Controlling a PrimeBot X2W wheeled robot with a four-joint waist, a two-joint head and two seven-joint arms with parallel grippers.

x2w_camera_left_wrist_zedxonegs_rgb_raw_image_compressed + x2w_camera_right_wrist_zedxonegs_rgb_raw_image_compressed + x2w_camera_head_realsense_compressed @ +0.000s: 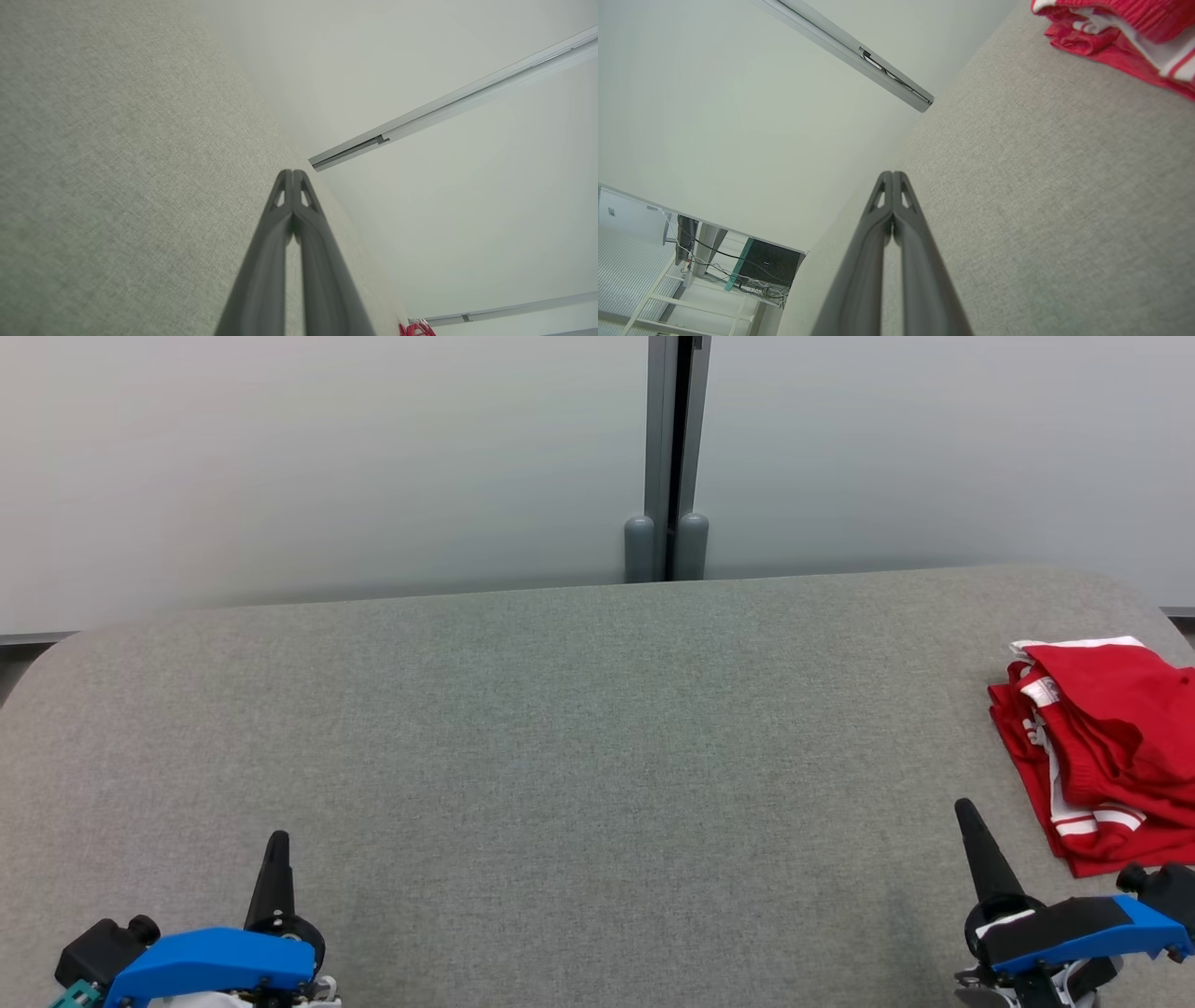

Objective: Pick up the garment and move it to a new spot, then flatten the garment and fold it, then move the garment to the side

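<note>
Red knit cloth with white bands: one garment (1111, 747), folded into a compact, layered pile at the far right end of the table (560, 728), its right side cut off by the edge of my head view. It also shows at the top right of my right wrist view.

Handling, as I judge it: light, soft and limp, not fragile. It will sag and open out when lifted, and the layers may part so that only the top one comes up. The table's grey felt-like cover looks likely to drag on it, so lifting should serve better than sliding.

Where to take hold: the white-striped hem (1092, 821) on the near side, or the raised fold on top. A thick folded edge gives a pinch more to bite on than flat cloth.

My right fingers (980, 859): pressed together, holding nothing, near the pile's near-left corner and apart from it.

My left fingers (275, 877): pressed together, holding nothing, well apart from the garment, towards the table's other end.

Surroundings: pale wall panels behind the table, joined by a grey post (667, 457); a dark box with loose cables (766, 266) beyond the table.

In the way: nothing between my right fingers and the pile; the table's edge close by the pile is the one hazard I judge
</note>
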